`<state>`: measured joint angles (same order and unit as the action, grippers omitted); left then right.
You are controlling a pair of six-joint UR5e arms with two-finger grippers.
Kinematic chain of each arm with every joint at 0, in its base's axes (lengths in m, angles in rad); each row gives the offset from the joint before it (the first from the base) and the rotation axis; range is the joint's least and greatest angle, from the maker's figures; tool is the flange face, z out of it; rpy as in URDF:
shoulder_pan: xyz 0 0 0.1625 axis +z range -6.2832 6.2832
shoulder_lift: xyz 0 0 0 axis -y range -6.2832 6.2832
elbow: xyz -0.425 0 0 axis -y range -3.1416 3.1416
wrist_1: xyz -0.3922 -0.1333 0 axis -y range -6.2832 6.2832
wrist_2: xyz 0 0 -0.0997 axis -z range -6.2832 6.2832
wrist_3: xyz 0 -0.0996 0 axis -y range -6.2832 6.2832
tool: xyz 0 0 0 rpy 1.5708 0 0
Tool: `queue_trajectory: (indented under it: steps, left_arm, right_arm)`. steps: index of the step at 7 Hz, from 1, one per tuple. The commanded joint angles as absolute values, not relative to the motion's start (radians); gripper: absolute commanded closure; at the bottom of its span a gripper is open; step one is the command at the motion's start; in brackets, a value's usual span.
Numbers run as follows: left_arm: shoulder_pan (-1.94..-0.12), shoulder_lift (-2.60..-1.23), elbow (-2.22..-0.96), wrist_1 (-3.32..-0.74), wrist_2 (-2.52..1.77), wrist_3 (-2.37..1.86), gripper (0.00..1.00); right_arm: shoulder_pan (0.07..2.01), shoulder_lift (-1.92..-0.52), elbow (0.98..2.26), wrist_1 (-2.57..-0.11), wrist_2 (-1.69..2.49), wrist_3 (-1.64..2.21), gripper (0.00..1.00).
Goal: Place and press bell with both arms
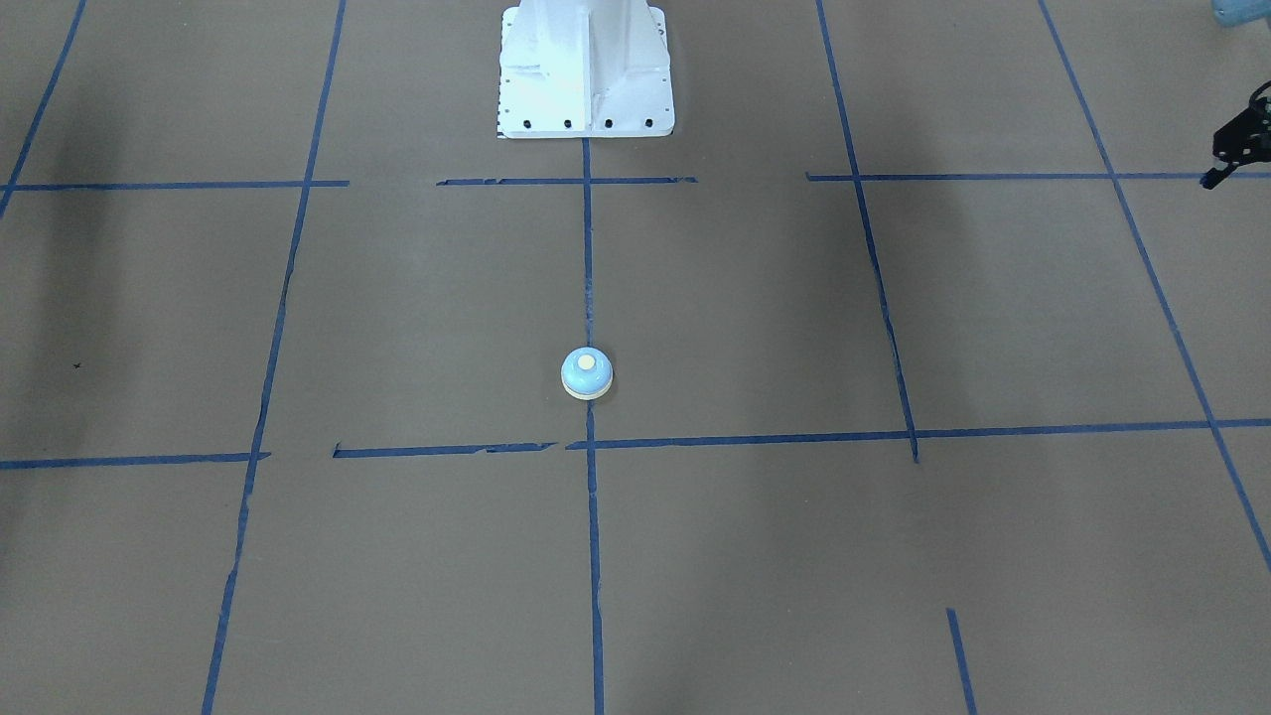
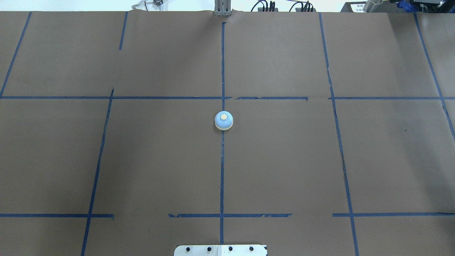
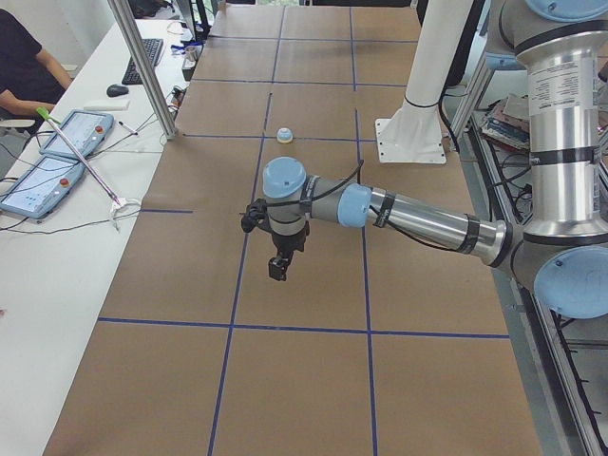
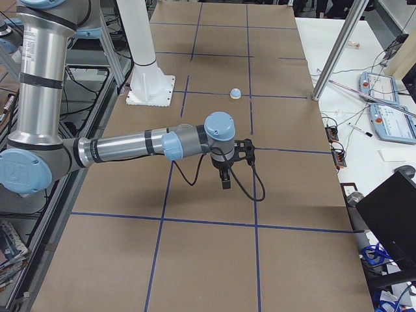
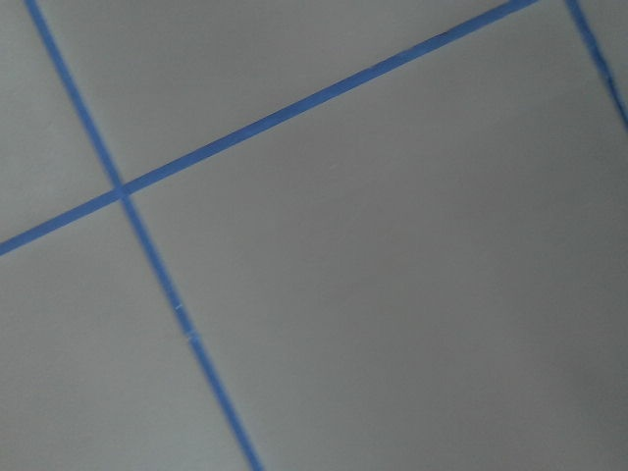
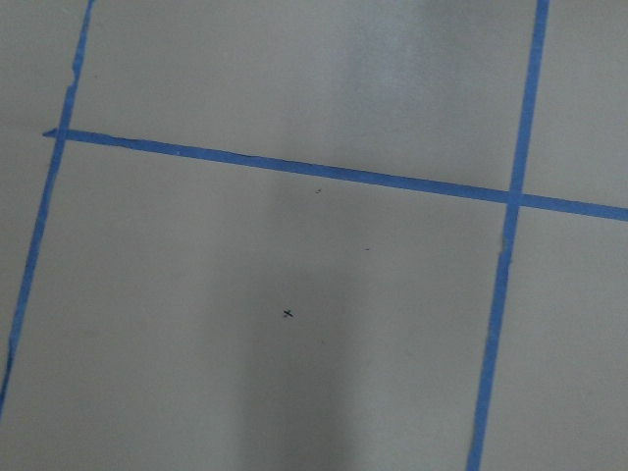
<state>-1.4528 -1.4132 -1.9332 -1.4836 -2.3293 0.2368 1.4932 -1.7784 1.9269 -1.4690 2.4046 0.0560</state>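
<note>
The light-blue bell (image 1: 587, 373) with its cream button stands upright on the centre tape line of the brown table, alone; it also shows in the overhead view (image 2: 224, 121) and small in both side views (image 3: 283, 135) (image 4: 236, 93). My left gripper (image 3: 277, 269) hangs over the table far from the bell; only a black part of it shows at the front view's right edge (image 1: 1236, 149). My right gripper (image 4: 225, 182) hangs over the table's other end, also far from the bell. I cannot tell whether either is open or shut. Both wrist views show only table and tape.
The white fixed pedestal (image 1: 586, 70) stands at the robot's side of the table (image 2: 220, 250). Metal posts (image 3: 142, 66) (image 4: 338, 52) rise at the far edge. A side bench holds tablets (image 3: 57, 152) and a seated person (image 3: 24, 57).
</note>
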Motion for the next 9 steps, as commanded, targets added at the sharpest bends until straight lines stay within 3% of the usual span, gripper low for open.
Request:
queue_trajectory:
  steps: [1,9]
  left_arm:
    - [-1.569,-1.391,-1.826,-1.491,-2.344,0.276,0.00]
    - [-1.571,-1.321,-1.848,-1.512,-2.347,0.276,0.00]
  right_arm:
    - [1.536,-1.833,1.936,-1.471,2.402,-0.025,0.00]
    - [1.509,-1.861,1.947,-1.494,2.387,-0.011,0.00]
